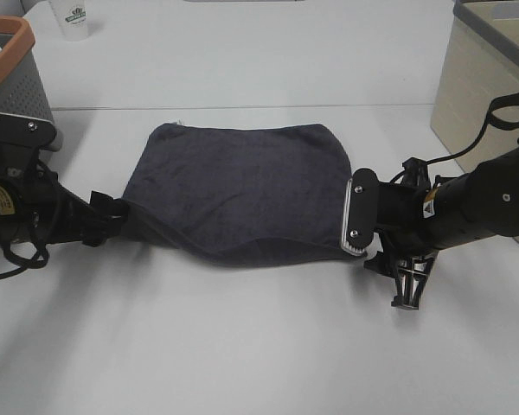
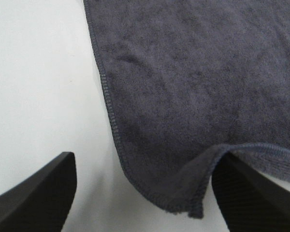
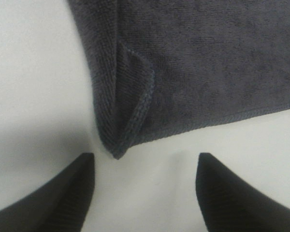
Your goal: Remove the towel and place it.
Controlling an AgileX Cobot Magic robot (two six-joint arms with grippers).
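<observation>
The dark charcoal-grey towel (image 1: 246, 186) lies spread on the white table (image 1: 259, 346), with a tiny pale tag (image 1: 180, 123) at its far left corner. My left gripper (image 1: 121, 213) is at the towel's near left corner. In the left wrist view the left gripper (image 2: 145, 159) is open, and the towel's corner (image 2: 183, 193) lies between the fingers, its edge humped up against one finger (image 2: 251, 193). My right gripper (image 1: 369, 259) is at the near right corner. In the right wrist view the right gripper (image 3: 146, 155) is open and empty, with the folded towel corner (image 3: 121, 130) just beyond its fingertips.
A grey basket with an orange rim (image 1: 9, 52) stands at the far left. A beige bin with a grey rim (image 1: 480, 82) stands at the far right. A white cup (image 1: 73, 17) stands at the back.
</observation>
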